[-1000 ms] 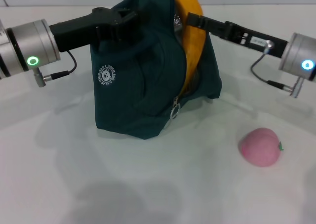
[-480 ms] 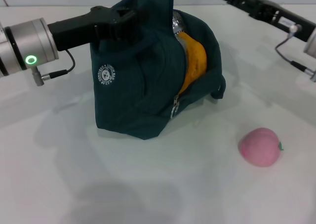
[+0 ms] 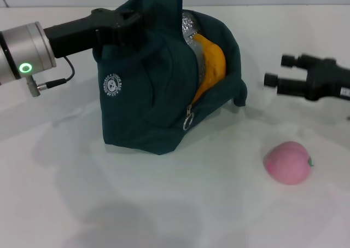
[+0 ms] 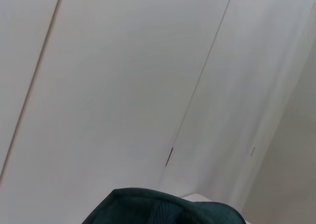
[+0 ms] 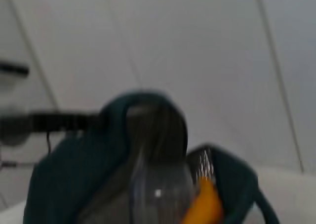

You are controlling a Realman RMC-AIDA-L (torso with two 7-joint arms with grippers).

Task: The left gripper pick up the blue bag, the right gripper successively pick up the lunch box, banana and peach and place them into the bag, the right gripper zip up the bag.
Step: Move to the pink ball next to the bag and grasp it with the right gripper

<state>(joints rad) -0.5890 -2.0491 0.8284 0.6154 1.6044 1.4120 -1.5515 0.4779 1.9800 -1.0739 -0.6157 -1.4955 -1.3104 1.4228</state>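
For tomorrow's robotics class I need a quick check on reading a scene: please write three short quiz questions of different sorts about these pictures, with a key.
1. True or false: the peach lies inside the blue bag.
2. Which fruit shows in the bag's opening? A) banana B) apple C) pear
3. Fill in: the left gripper holds the bag at its ____.

Key: 1 false, it lies on the table, below the open right gripper; 2 A; 3 top.

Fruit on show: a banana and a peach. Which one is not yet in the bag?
The peach: it lies alone on the white table, while the banana sits inside the blue bag.
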